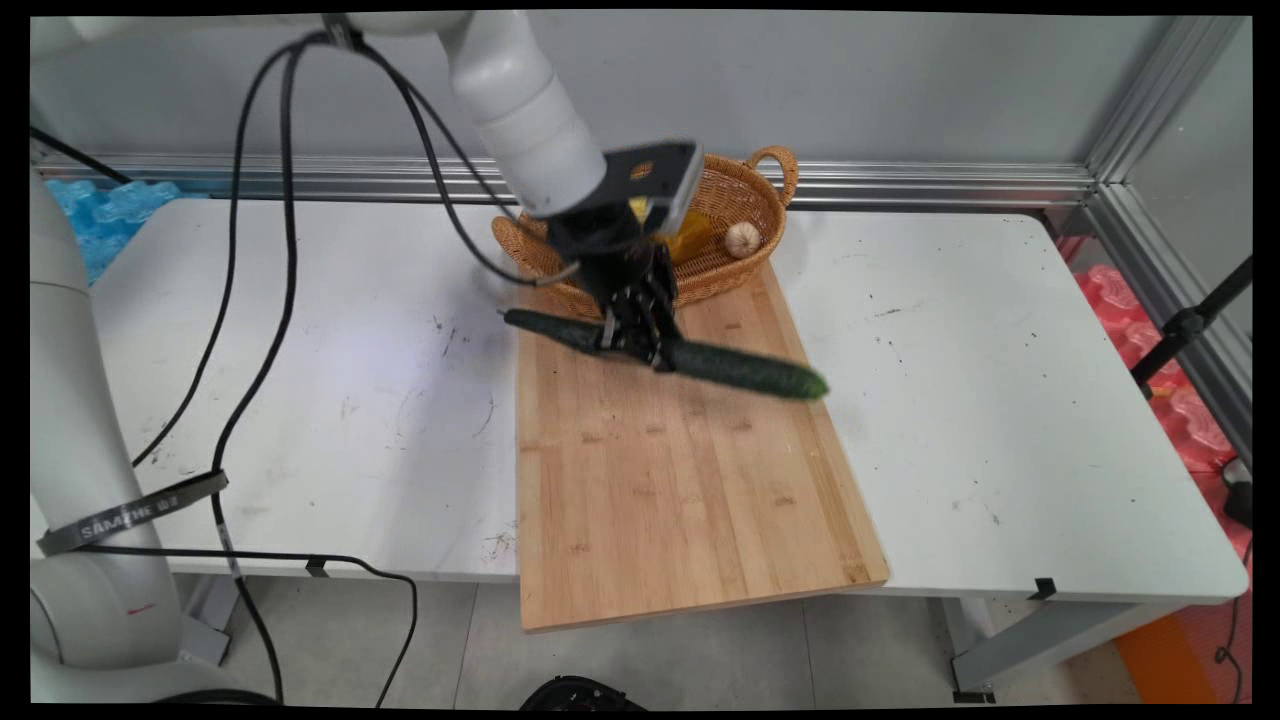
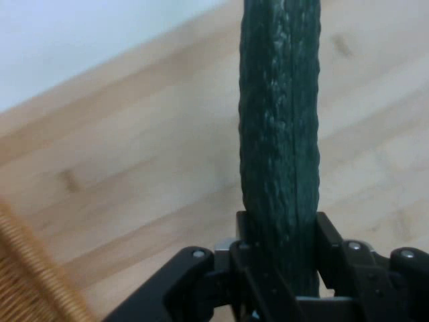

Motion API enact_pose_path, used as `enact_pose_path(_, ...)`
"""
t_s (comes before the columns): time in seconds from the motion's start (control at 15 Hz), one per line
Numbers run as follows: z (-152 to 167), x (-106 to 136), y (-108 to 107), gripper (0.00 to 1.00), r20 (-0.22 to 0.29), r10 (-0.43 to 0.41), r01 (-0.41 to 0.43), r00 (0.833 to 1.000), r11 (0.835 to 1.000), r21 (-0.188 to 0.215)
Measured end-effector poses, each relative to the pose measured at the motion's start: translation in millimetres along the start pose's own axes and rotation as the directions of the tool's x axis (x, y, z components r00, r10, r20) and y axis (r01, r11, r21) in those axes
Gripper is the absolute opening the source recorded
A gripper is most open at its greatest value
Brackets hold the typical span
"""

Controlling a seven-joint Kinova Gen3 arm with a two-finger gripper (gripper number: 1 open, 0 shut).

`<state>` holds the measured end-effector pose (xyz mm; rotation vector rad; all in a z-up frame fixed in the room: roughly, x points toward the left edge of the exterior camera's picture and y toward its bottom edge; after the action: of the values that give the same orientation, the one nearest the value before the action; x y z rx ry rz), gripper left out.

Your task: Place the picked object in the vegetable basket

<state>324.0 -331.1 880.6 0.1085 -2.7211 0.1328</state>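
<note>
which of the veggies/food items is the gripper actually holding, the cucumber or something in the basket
The long dark green cucumber: the gripper is shut on its middle, above the cutting board. The pale round item and the yellow one lie untouched in the wicker basket.

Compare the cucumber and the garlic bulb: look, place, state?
The cucumber is long, dark green and bumpy; the garlic bulb is small, round and pale. The cucumber is clamped mid-length in the gripper jaws, over the cutting board; the garlic bulb lies free inside the wicker basket. The cucumber overhangs both long board edges; the garlic bulb stays within the basket rim. Both are whole.
</note>
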Motion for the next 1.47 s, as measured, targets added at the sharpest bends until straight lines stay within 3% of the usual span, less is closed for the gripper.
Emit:
enact_pose_path(0.13,-13.8,5.4,-1.6,0.00,-0.001,-0.053,0.053,0.999,0.998,0.037)
enact_pose_path(0.33,-35.9,13.1,-8.7,0.00,-0.016,-0.172,0.173,0.985,0.978,0.114)
enact_pose_path(0.47,-49.3,17.7,-16.8,0.00,-0.034,-0.250,0.252,0.968,0.952,0.172)
enact_pose_path(0.67,-63.7,21.5,-31.8,0.00,-0.066,-0.350,0.355,0.934,0.900,0.255)
enact_pose_path(0.87,-66.3,23.7,-47.9,0.00,-0.090,-0.403,0.411,0.911,0.858,0.308)
enact_pose_path(1.2,-50.0,23.4,-76.4,0.00,-0.109,-0.448,0.456,0.887,0.819,0.348)
enact_pose_path(1.47,-24.6,17.6,-100.0,0.00,-0.109,-0.467,0.473,0.877,0.806,0.356)
